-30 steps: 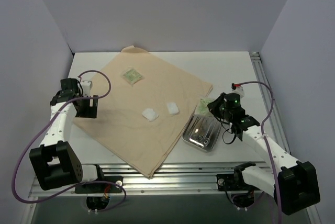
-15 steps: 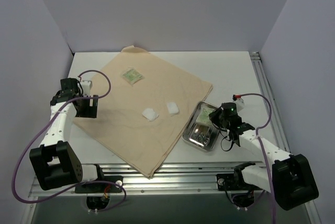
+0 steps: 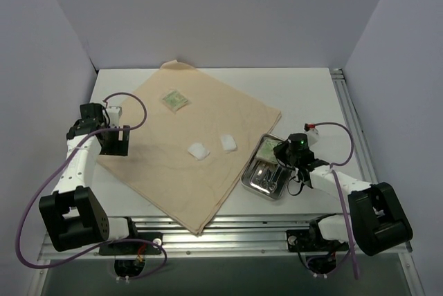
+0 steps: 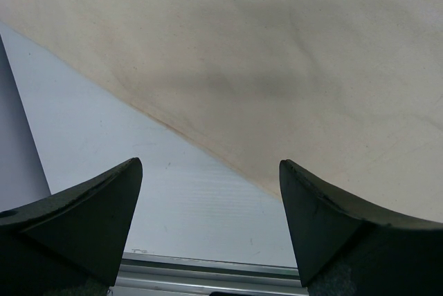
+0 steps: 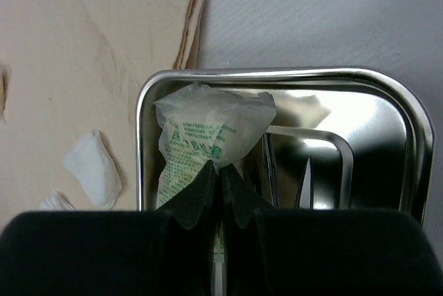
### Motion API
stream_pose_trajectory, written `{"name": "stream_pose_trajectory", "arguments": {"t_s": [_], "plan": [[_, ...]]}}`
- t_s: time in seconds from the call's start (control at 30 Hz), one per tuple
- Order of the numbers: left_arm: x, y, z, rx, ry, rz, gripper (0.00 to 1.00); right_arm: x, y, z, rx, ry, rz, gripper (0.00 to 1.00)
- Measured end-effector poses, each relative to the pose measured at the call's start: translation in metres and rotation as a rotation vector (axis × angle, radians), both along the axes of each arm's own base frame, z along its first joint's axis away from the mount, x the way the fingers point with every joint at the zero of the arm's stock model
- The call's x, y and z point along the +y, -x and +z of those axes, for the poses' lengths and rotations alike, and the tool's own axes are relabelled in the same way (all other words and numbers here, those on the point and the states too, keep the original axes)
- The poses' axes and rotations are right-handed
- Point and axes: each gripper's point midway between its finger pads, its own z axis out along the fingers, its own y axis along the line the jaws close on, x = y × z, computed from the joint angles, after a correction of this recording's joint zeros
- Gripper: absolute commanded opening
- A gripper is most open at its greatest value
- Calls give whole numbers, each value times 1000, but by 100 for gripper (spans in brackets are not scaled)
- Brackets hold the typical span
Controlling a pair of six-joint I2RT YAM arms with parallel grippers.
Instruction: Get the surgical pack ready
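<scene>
The tan cloth [image 3: 201, 126] lies spread flat on the table. Two white gauze pads [image 3: 199, 151] [image 3: 228, 143] and one green packet [image 3: 174, 100] lie on it. The steel tray [image 3: 250, 184] sits off the cloth's right corner and holds metal forceps [image 5: 305, 184]. My right gripper [image 3: 277, 153] is shut on a second green-printed packet [image 5: 208, 130], which hangs inside the tray [image 5: 277, 75] at its far end. My left gripper [image 4: 211, 171] is open and empty over the cloth's left edge [image 4: 277, 54]; it also shows in the top view [image 3: 114, 140].
Bare white table [image 4: 104, 151] lies beside the cloth's left edge, with a metal rail along the near side. Grey walls stand close on the left, right and back. A gauze pad [image 5: 93, 164] shows left of the tray in the right wrist view.
My right gripper has carried the green packet almost straight down into the tray. The left arm has not moved.
</scene>
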Motion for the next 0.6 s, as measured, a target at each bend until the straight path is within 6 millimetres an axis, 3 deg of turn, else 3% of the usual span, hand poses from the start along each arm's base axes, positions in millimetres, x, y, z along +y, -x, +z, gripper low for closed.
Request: {"name": "stream_pose_trajectory", "arguments": {"t_s": [0.2, 0.47, 0.57, 0.6], "plan": [[-5, -3, 3, -9, 14, -14, 90, 0, -6, 5, -31, -8, -8, 0], [-12, -17, 20, -58, 16, -33, 90, 1, -6, -8, -9, -12, -20, 0], [-15, -19, 23, -64, 16, -39, 90, 3, -5, -8, -7, -21, -24, 27], [-16, -19, 23, -62, 17, -43, 90, 3, -5, -8, -4, -22, -27, 42]]}}
